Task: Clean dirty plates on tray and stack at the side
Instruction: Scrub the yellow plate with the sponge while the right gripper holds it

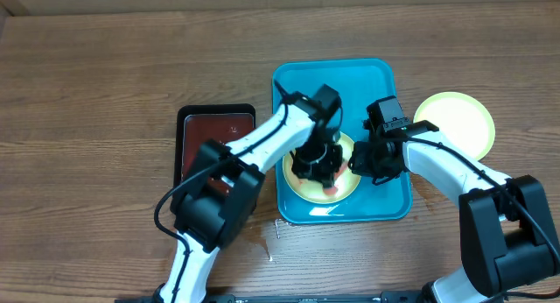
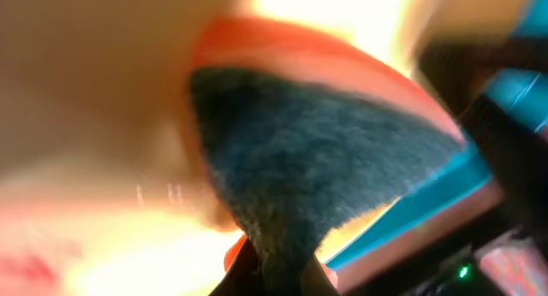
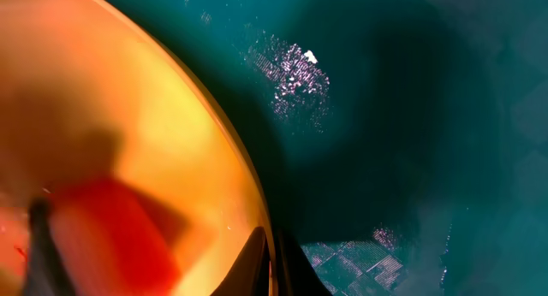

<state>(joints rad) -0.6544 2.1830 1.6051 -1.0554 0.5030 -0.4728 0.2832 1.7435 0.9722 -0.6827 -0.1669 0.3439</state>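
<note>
Centre frame, wooden table [image 1: 87, 93]: in the tray [image 1: 385, 84], your left gripper [image 2: 276, 275] is clamping sponge [image 2: 317, 150] to plate [image 1: 300, 191], right gripper [image 3: 272, 262] pinching its rim.

Colour rundown: loads of turquoise and lime on this table

The tray [image 1: 385, 75] is bright turquoise, with a fine diamond pattern. The tray plate [image 1: 297, 187] has a yellow-green rim and a pale creamy middle, though it glows amber in the right wrist view. On it there's a sponge [image 2: 317, 159] with an orange-red body and a fuzzy dark grey-green scrub face. At 2 o'clock from the tray, the side plate [image 1: 455, 119] is the same lime rim with a pale centre. At 9 o'clock is a small tray [image 1: 214, 132], black with dark red inside. The table [image 1: 105, 93] is brown wood with streaky grain. The left arm [image 1: 262, 137] and right arm [image 1: 446, 163] are white with black joints.
</note>
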